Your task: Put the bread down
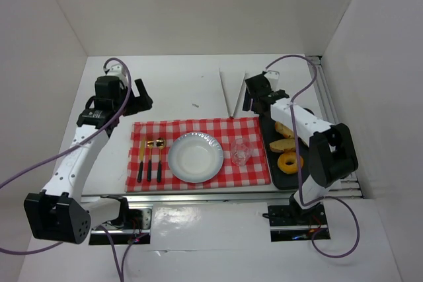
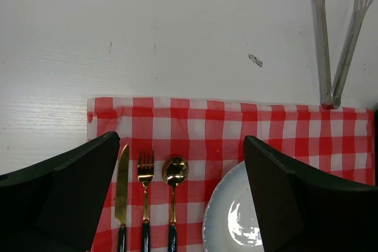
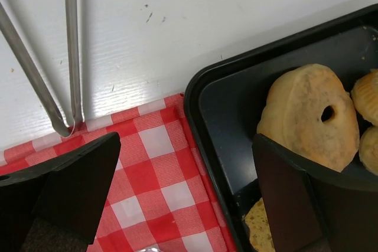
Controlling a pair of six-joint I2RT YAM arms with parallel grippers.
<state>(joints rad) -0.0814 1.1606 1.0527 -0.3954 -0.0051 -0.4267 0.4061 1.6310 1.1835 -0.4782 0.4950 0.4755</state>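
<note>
Several pieces of bread lie in a black tray [image 1: 267,138] at the right: a ring-shaped one [image 1: 289,161] in front, a slice [image 1: 283,144] and another piece [image 1: 284,129] behind it. The right wrist view shows a pale ring-shaped bread [image 3: 310,116] in the tray [image 3: 204,128]. My right gripper [image 1: 253,97] [image 3: 183,193] hangs open over the tray's far left corner, holding nothing. A white plate [image 1: 195,156] [image 2: 227,222] sits on the checked cloth [image 1: 198,127]. My left gripper [image 1: 140,100] [image 2: 183,193] is open and empty behind the cloth's left end.
Metal tongs [image 1: 228,90] [image 2: 336,39] [image 3: 71,45] lie behind the cloth. A knife [image 2: 122,187], fork [image 2: 145,193] and spoon [image 2: 174,172] lie left of the plate. A clear glass [image 1: 240,152] stands between plate and tray. White walls enclose the table.
</note>
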